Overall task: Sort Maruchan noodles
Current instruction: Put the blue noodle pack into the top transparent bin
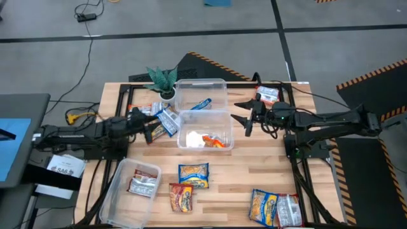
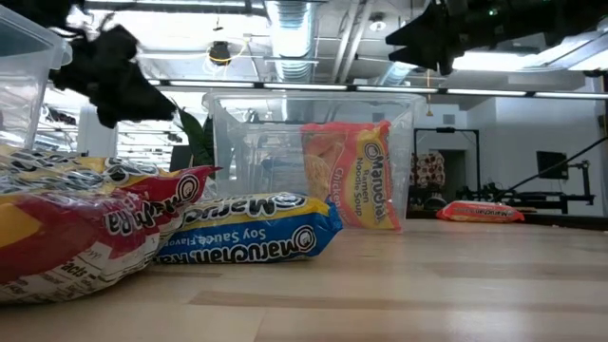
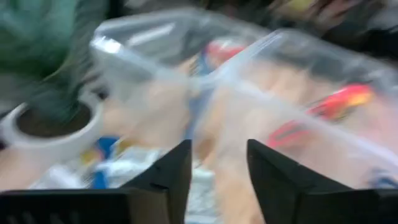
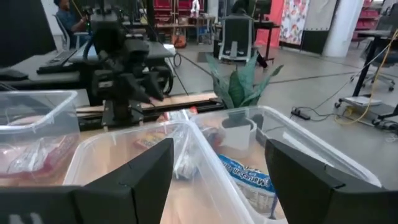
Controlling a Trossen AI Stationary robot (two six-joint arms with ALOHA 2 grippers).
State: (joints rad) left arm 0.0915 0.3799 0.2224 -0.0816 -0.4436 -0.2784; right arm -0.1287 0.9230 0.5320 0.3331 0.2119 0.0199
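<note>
Several packets carry readable print: in the low view a blue packet (image 2: 249, 228) reads "Maruchan" and "Soy Sauce Flavor", and an orange packet (image 2: 353, 175) standing in the middle tub (image 2: 313, 157) reads "Maruchan Ramen Noodle Soup". More Maruchan noodles (image 1: 193, 175) lie loose on the desk (image 1: 254, 172), with others in the tubs. The left claw (image 1: 154, 123) hangs with its jaws partly apart and nothing between them; a blue-and-white packet (image 1: 168, 121) lies just beside it at the middle tub's left wall. The right claw (image 1: 243, 116) reaches in level from the right, jaws spread wide and holding nothing, just beside the tubs' right edge.
</note>
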